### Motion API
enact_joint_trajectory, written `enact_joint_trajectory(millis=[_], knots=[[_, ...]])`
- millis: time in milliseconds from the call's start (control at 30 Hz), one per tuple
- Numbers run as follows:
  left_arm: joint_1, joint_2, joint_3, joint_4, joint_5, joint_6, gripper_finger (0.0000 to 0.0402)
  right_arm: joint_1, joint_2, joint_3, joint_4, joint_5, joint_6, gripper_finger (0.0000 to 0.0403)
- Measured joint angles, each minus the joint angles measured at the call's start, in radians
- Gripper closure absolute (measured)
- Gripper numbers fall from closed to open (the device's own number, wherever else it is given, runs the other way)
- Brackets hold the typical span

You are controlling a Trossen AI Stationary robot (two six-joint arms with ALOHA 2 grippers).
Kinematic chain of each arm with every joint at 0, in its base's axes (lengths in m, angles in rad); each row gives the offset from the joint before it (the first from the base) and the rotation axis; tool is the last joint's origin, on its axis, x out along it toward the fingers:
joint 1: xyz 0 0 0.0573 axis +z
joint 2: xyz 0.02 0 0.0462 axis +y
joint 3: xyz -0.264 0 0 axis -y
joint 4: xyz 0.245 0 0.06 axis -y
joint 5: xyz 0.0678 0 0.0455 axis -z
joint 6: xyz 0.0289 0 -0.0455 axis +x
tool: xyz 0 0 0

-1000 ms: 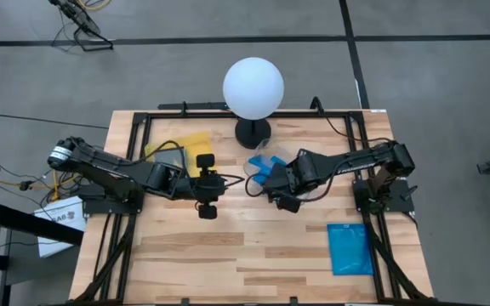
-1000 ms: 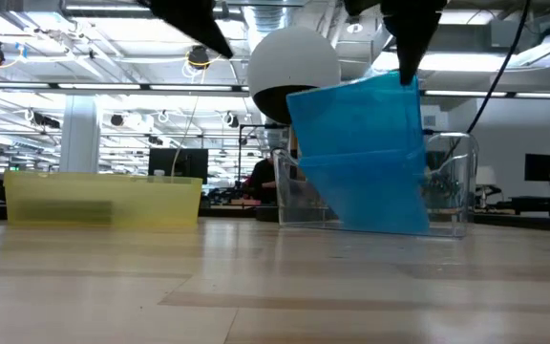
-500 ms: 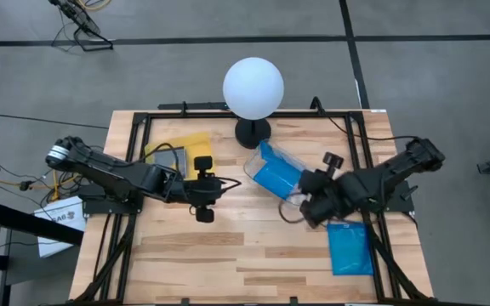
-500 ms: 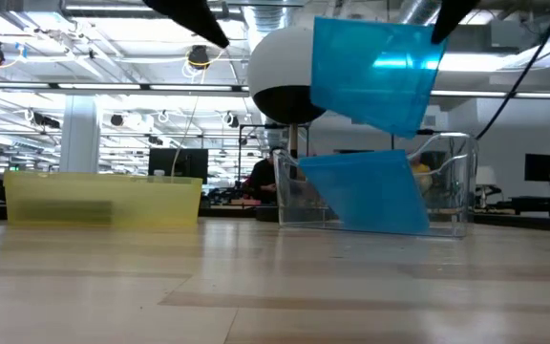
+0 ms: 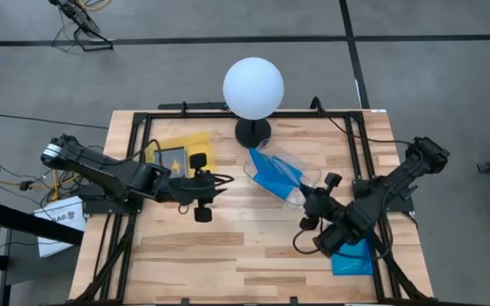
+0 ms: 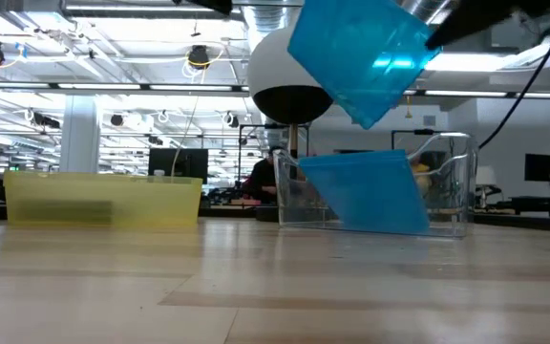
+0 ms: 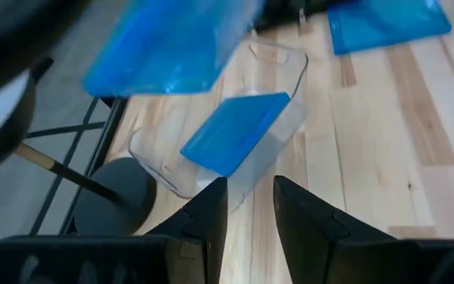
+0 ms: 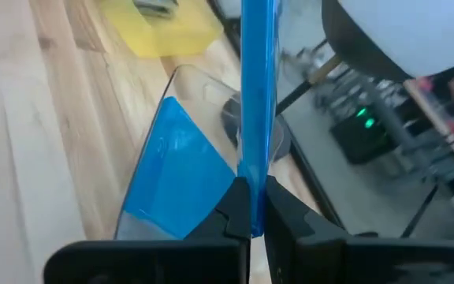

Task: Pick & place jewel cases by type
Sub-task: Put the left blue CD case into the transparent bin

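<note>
The right gripper (image 8: 250,207) pinched a blue case (image 6: 359,55) above the clear tray (image 5: 306,177); the left gripper (image 7: 249,207), fingers parted, held nothing near the yellow tray (image 5: 196,143).

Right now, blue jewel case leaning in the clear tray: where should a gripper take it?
Take the blue jewel case by its raised upper edge, coming from above. It leans tilted in the clear tray, so that edge stands clear of the walls while the lower edge sits boxed in.
</note>
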State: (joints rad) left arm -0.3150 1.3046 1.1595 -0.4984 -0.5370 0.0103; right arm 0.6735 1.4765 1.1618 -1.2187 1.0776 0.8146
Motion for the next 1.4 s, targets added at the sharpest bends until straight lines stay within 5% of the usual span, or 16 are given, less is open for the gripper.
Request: enact_joint_trajectory(millis=[333,600,867,1400], knots=[[-0.014,-0.070,0.000,0.057,-0.003,-0.020,0.0304,0.040,0.000,-0.303,0.321,0.186,-0.001,0.0402],[-0.014,-0.069,0.000,0.096,-0.002,-0.006,0.0304,0.024,0.000,-0.450,0.508,0.185,-0.011,0.0402],[-0.014,-0.069,0.000,0.105,-0.002,-0.007,0.0304,0.005,0.000,-0.473,0.771,0.095,-0.246,0.0395],[-0.014,-0.069,0.000,0.105,-0.001,-0.013,0.0304,-0.113,-0.001,-0.427,0.829,-0.058,-0.345,0.0206]])
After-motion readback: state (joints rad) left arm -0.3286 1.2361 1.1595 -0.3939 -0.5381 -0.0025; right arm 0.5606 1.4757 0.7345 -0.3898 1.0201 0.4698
